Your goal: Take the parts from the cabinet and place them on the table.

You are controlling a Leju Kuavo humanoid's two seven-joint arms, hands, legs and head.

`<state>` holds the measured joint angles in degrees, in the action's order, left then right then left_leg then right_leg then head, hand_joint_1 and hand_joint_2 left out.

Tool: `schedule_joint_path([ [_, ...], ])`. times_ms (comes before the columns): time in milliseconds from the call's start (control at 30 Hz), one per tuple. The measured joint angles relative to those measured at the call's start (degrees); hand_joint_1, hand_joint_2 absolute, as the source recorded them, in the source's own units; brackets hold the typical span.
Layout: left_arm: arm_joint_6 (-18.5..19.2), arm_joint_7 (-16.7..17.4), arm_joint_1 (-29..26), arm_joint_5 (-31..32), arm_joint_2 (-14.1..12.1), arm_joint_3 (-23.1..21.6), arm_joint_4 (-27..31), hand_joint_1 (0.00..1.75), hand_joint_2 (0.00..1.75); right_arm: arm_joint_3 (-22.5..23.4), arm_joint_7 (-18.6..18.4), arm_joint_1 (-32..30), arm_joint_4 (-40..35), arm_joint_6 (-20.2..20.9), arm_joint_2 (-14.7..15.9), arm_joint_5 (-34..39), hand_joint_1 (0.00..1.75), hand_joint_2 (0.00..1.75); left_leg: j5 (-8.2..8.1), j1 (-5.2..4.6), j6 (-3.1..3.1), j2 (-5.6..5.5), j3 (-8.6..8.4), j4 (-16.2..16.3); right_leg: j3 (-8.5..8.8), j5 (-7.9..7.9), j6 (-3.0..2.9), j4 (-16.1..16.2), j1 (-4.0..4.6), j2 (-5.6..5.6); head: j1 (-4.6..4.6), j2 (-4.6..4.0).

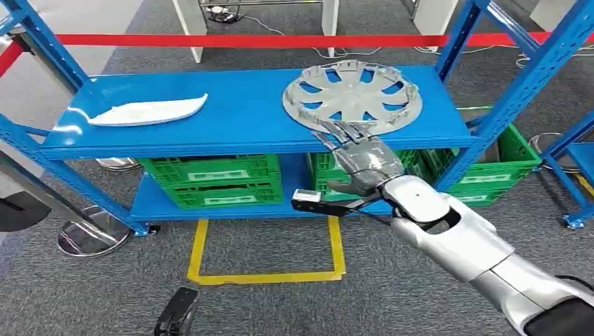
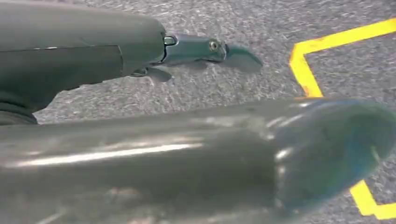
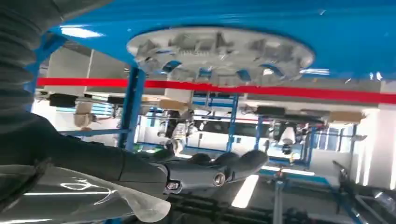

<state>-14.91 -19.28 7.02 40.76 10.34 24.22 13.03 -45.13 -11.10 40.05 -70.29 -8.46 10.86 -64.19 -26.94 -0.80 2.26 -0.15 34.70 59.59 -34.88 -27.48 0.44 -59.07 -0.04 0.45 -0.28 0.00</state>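
Two parts lie on the shelf [image 1: 238, 115]: right hand [image 1: 361, 162], fingers wide & empty, reaches the wheel cover [image 1: 352, 96] at the front edge to grab it.

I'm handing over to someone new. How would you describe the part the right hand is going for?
On the top shelf of the blue rack, toward its right end, lies a round silver-grey wheel cover with spoke cutouts. The right hand reaches toward its near rim. The other part there, a long white curved strip, lies far left.

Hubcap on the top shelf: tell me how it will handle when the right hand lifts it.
The hubcap looks like thin moulded plastic, so probably light and slightly flexible. It lies flat, so rolling seems unlikely. Its broad disc and open spokes may tilt in the right hand if gripped at one edge.
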Motion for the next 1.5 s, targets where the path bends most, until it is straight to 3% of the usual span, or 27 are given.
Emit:
schedule_joint_path([
  [100,1.4,0.1,0.0,0.0,0.0,0.1,0.0,0.00,0.00,1.3,-0.5,-0.6,0.2,-0.3,-0.7,-2.8,0.00,1.75,0.88,0.74,-0.10,0.08,-0.83,-1.9,-0.67,-0.85,0.90,-0.4,0.09,-0.18,0.24,0.00],
  [200,2.6,0.0,0.2,-0.2,0.0,0.1,0.0,0.00,0.00,2.1,-0.7,-1.0,0.7,-0.3,-1.3,-4.1,0.00,1.75,0.99,0.74,0.09,0.08,-0.80,-1.9,-6.22,-6.61,1.58,-12.7,-0.19,-0.20,0.26,0.00],
  [233,2.7,0.0,0.1,-0.2,0.0,0.1,0.0,0.00,0.00,2.1,-0.6,-1.3,0.8,-0.3,-1.5,-4.2,0.00,1.75,0.98,0.75,0.09,0.09,-0.79,-1.9,-7.93,-7.51,1.78,-16.0,-0.25,-0.22,0.30,0.00],
  [267,3.0,0.0,0.1,-0.2,0.0,0.1,0.0,0.00,0.00,2.1,-0.6,-1.6,1.0,-0.3,-1.7,-4.4,0.00,1.75,0.97,0.76,0.08,0.07,-0.82,-1.9,-8.59,-7.00,1.92,-16.9,-0.34,-0.25,0.35,0.00],
  [333,3.0,0.0,0.1,-0.2,0.0,0.1,0.0,0.00,0.00,2.3,-0.6,-1.6,1.2,-0.3,-2.0,-4.6,0.00,1.75,0.86,0.80,-0.08,0.00,-0.91,-1.7,-5.91,-2.71,2.01,-10.9,-0.61,-0.33,0.33,0.00],
  [367,2.7,0.0,0.1,-0.2,0.0,0.1,0.0,0.00,0.00,2.6,-0.5,-1.6,1.3,-0.3,-2.1,-4.9,0.00,1.75,0.67,0.85,-0.35,-0.03,-0.98,-1.5,-3.16,0.06,1.97,-5.2,-0.68,-0.47,0.32,0.00],
  [400,2.5,0.0,0.1,-0.1,0.0,0.1,0.0,0.00,0.00,2.8,-0.3,-1.5,1.3,-0.4,-2.2,-5.0,0.00,1.75,0.42,0.86,-0.73,-0.05,-0.98,-1.3,-1.03,1.09,1.86,-0.5,-0.70,-0.67,0.37,0.00],
  [433,2.2,0.0,0.1,0.0,0.0,0.1,0.0,0.00,0.00,2.9,0.1,-1.3,1.4,-0.4,-2.4,-5.1,0.00,1.75,0.26,0.46,-1.05,-0.07,-0.59,-1.0,0.30,0.27,1.66,0.3,-0.46,-0.67,0.41,0.00],
  [467,2.1,0.0,0.1,0.0,0.0,0.2,0.0,0.00,0.00,3.0,0.4,-1.3,1.4,-0.5,-2.7,-5.3,0.00,1.75,0.39,0.50,-1.28,-0.03,-0.40,-0.9,0.06,0.41,1.03,0.3,-0.49,-0.41,0.33,0.00],
  [533,2.0,0.0,0.1,0.0,0.0,0.2,0.0,0.00,0.00,3.0,0.7,-1.5,1.4,-0.6,-3.0,-5.5,0.00,1.75,0.63,0.59,-1.69,0.05,-0.49,-1.0,-0.13,0.50,0.54,0.3,-0.28,-0.23,0.28,0.00],
  [600,1.9,-0.1,0.2,0.0,0.0,0.2,0.0,0.00,0.00,3.1,1.6,-1.4,1.4,-0.7,-3.3,-5.6,0.00,1.75,-0.38,0.70,-2.45,0.01,-0.31,-0.2,0.15,0.85,-0.27,0.8,-0.71,-0.38,0.29,0.00],
  [633,1.9,-0.2,0.2,0.0,0.0,0.2,0.0,0.00,0.00,3.1,1.7,-1.3,1.3,-0.8,-3.6,-5.6,0.00,1.75,-2.11,0.76,-2.77,0.03,0.72,2.2,0.15,0.80,-0.71,0.8,-0.71,-0.42,-0.07,0.00],
  [700,1.9,-0.2,0.1,0.0,0.0,0.2,0.0,0.00,0.00,3.1,2.4,-1.4,1.2,-0.8,-4.0,-5.6,0.00,1.75,-6.54,0.98,-3.19,0.02,4.78,11.5,0.11,0.78,-0.85,0.8,-0.65,-0.43,-0.05,0.00],
  [733,1.9,-0.2,0.1,0.0,0.0,0.2,0.0,0.00,0.00,3.0,2.5,-1.5,1.2,-0.8,-4.0,-5.6,0.00,1.75,-7.86,1.01,-3.29,0.02,6.54,15.4,0.10,0.78,-0.85,0.7,-0.65,-0.43,-0.09,0.00],
  [767,1.9,-0.2,0.0,0.0,0.0,0.3,0.0,0.00,0.00,2.9,2.5,-1.6,1.2,-0.8,-4.1,-5.5,0.00,1.75,-7.85,1.04,-3.31,0.02,7.28,17.0,0.12,0.78,-0.85,0.7,-0.65,-0.42,-0.05,0.00],
  [833,1.5,-0.2,0.0,0.0,0.0,0.5,0.0,0.00,0.00,3.0,2.4,-1.7,1.1,-0.8,-4.2,-5.4,0.00,1.75,-4.30,1.15,-3.16,0.02,5.22,12.5,0.14,0.78,-0.84,0.7,-0.65,-0.33,-0.07,0.00],
  [900,1.0,-0.2,0.0,0.0,-0.1,0.7,0.0,0.00,0.00,3.0,2.5,-1.6,0.6,-0.9,-4.3,-5.4,0.00,1.75,0.89,1.18,-2.72,0.02,-0.06,1.4,0.37,0.71,-0.68,0.7,-0.65,-0.24,-0.09,0.00],
  [933,1.0,-0.3,0.0,0.0,-0.1,0.7,0.0,0.00,0.00,3.1,2.5,-1.6,0.5,-0.9,-4.3,-5.4,0.00,1.75,-0.13,0.93,-2.66,-0.01,-1.09,0.0,0.25,0.75,-0.37,0.7,-0.35,-0.21,-0.04,0.00],
  [1033,1.0,-0.3,-0.1,0.0,-0.1,0.7,0.0,0.00,0.00,3.1,2.4,-1.6,0.4,-0.9,-4.3,-5.3,0.00,1.75,-0.01,0.75,-2.11,-0.08,-0.77,-0.7,0.00,1.06,0.51,0.8,-0.47,-0.23,-0.02,0.00],
  [1100,1.0,-0.3,-0.1,-0.1,0.0,0.8,0.0,0.00,0.00,3.2,2.4,-1.6,0.1,-0.9,-4.3,-5.3,0.00,1.75,0.65,1.21,-1.10,0.03,-1.14,-1.6,-0.67,0.51,1.19,0.6,-0.59,-0.20,-0.02,0.00],
  [1167,1.0,-0.4,0.1,-0.1,0.0,0.8,0.0,0.00,0.00,3.5,2.5,-1.4,0.0,-1.0,-4.3,-5.3,0.00,1.75,0.84,1.16,-0.60,0.05,-1.05,-1.8,-2.88,-2.90,1.54,-4.8,-0.56,-0.28,0.39,0.00],
  [1233,1.0,-0.3,0.0,-0.1,0.1,0.8,0.0,0.00,0.00,3.5,2.6,-1.8,0.0,-0.9,-4.3,-5.2,0.00,1.75,0.83,1.11,-0.51,0.09,-0.91,-1.7,-7.42,-6.94,1.84,-14.7,-0.58,-0.28,0.33,0.00],
  [1267,1.0,-0.3,0.0,-0.1,0.1,0.9,0.0,0.00,0.00,3.5,2.6,-2.0,0.0,-0.9,-4.3,-5.1,0.00,1.75,0.83,1.09,-0.50,0.08,-0.90,-1.7,-8.55,-7.35,1.93,-17.1,-0.57,-0.29,0.37,0.00],
  [1333,1.0,-0.4,0.0,-0.1,0.1,0.9,0.0,0.00,0.00,3.5,2.6,-2.2,0.0,-0.9,-4.3,-5.1,0.00,1.75,0.82,1.08,-0.51,-0.02,-0.97,-1.7,-6.86,-4.36,1.78,-13.7,-0.57,-0.29,0.39,0.00],
  [1400,1.0,-0.5,0.0,-0.1,0.1,0.9,0.0,0.00,0.00,3.5,3.0,-1.9,0.0,-0.8,-4.3,-5.1,0.00,1.75,0.65,1.05,-0.75,-0.06,-1.09,-1.5,-1.67,0.56,1.28,-3.4,-0.54,-0.34,0.37,0.00],
  [1467,1.2,-0.6,0.1,-0.1,0.1,0.9,0.0,0.00,0.00,3.4,3.4,-1.5,0.0,-0.7,-4.6,-4.9,0.00,1.75,0.42,0.58,-1.28,-0.02,-0.48,-0.9,1.00,0.22,0.89,1.3,-0.35,-0.42,0.37,0.00],
  [1500,1.2,-0.7,0.1,-0.1,0.1,0.9,0.0,0.00,0.00,3.4,3.4,-1.4,0.0,-0.7,-4.7,-4.9,0.00,1.75,0.62,0.63,-1.58,0.01,-0.27,-1.1,0.69,0.19,0.77,0.9,-0.31,-0.37,0.22,0.00],
])
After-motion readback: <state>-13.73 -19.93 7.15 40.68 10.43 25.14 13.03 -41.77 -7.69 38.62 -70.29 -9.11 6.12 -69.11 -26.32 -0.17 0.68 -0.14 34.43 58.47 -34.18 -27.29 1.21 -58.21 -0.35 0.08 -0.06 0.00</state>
